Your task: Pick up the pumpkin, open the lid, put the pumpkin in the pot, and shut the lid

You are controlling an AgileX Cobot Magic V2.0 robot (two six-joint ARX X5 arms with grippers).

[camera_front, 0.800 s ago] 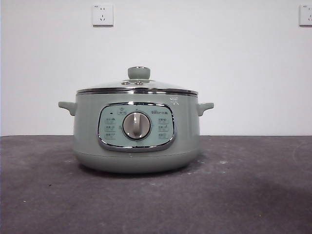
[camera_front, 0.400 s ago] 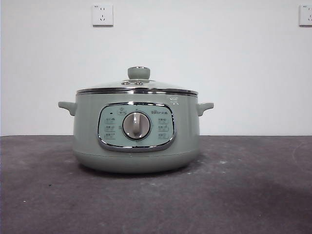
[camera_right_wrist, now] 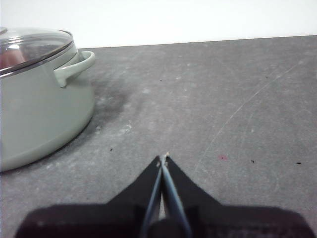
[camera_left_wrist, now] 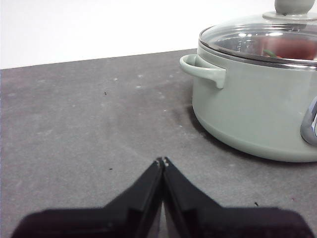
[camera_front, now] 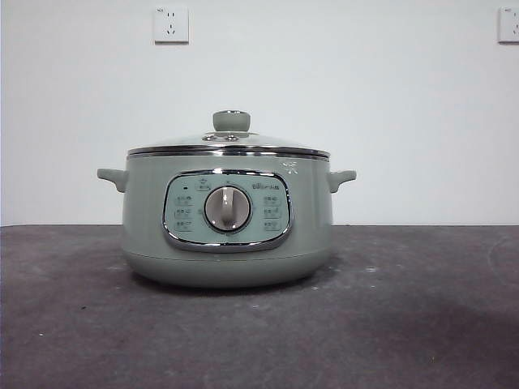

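The sage-green pot (camera_front: 226, 219) stands in the middle of the dark table with its dial facing the front view. The glass lid (camera_front: 229, 143) with its green knob sits shut on the pot. Through the glass, the orange-red pumpkin (camera_left_wrist: 292, 48) shows inside the pot in the left wrist view; a reddish patch (camera_right_wrist: 9, 58) shows in the right wrist view too. My left gripper (camera_left_wrist: 162, 160) is shut and empty, low over the table, apart from the pot's handle (camera_left_wrist: 203, 71). My right gripper (camera_right_wrist: 163, 157) is shut and empty, apart from the other handle (camera_right_wrist: 75, 68).
The dark grey table (camera_front: 405, 324) runs to a white wall with two sockets (camera_front: 171, 24). No arm shows in the front view.
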